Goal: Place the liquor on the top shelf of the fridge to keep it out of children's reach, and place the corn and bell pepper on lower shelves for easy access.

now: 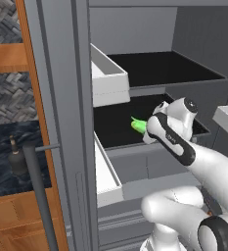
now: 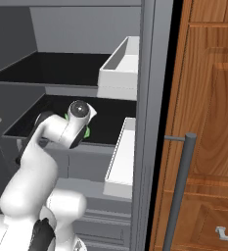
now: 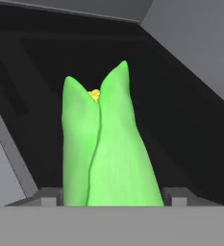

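Corn (image 3: pixel 106 149) fills our hand view, tip at 12 | gripper (image 3: pixel 106 199) pinching corn by its base | corn over lower shelf (image 1: pixel 116 128) inside fridge (image 1: pixel 61 98) | bottle (image 1: pixel 16 158) on counter at 9

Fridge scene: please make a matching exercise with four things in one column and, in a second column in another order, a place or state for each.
Things:
1. corn
2. liquor
3. top shelf
4. bar handle

Places or states:
A. stands on the dark counter left of the fridge
B. held in the tool, pointing over a lower shelf
C. bare black board, nothing on it
D. upright grey bar in front of wooden cabinets

Pairs: 1-B, 2-A, 3-C, 4-D
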